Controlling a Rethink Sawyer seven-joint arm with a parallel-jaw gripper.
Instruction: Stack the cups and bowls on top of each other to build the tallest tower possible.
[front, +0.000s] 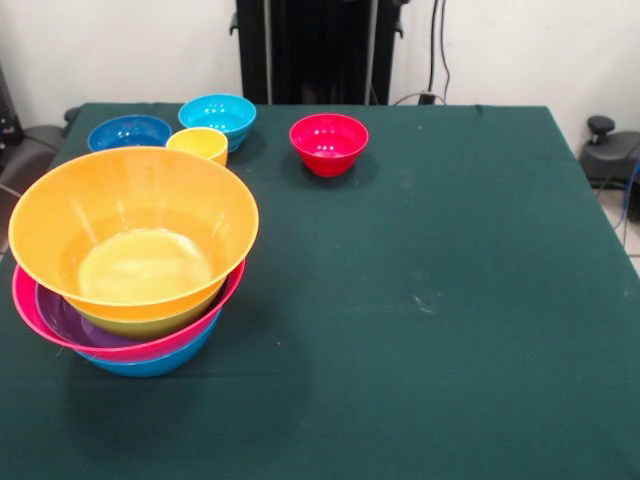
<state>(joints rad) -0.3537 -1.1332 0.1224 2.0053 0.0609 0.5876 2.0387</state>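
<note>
Nearest the camera, at the table's (420, 300) left side, stands the tower (130, 265): a large orange bowl (135, 225) on top, nested in a purple bowl (60, 318), a pink bowl (150, 345) and a blue bowl (150, 365) at the bottom. Farther back sit a yellow cup (199, 143), a dark blue bowl (128, 132) and a light blue bowl (218, 115), close together. A small red bowl (329, 142) stands apart to their right. No gripper shows, so its jaws cannot be judged.
</note>
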